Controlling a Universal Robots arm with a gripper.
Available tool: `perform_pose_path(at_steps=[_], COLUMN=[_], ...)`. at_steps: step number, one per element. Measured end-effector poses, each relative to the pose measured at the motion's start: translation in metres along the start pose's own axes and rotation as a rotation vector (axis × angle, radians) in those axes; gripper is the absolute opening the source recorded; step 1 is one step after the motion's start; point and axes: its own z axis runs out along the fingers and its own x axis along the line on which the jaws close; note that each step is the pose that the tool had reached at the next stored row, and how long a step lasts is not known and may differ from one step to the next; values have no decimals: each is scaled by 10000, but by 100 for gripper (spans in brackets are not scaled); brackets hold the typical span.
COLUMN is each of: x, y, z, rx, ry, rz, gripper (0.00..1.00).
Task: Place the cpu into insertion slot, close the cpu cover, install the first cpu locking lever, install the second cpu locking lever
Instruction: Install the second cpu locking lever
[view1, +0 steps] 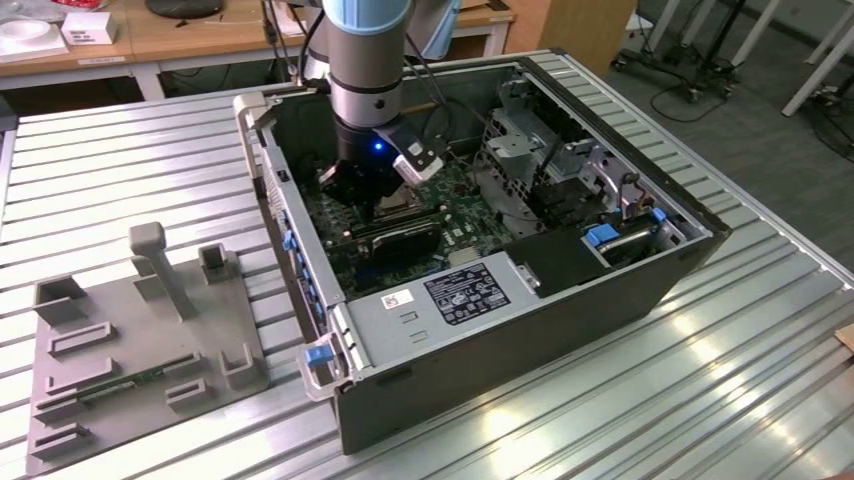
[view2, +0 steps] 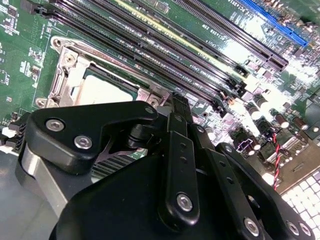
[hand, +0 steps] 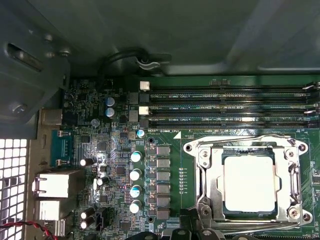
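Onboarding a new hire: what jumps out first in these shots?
The arm's tool reaching down into the open computer case in the exterior view. In the first wrist view, the pale cpu sits in the insertion slot, with the silvery cpu cover framing it.

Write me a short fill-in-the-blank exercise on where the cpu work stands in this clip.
1. The cpu lies in the insertion slot with its pale ____ face up.
2. The cpu cover is ____ over the cpu, which shows through its window.
3. In the exterior view the gripper hangs inside the open computer ____.

Missing words: metal; closed; case
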Motion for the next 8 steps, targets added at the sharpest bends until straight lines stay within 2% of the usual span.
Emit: perform_pose_path(at_steps=[8], x=[0], y=[1], z=[-13], rx=[0], ry=[1], rz=[-1], gripper=[11])
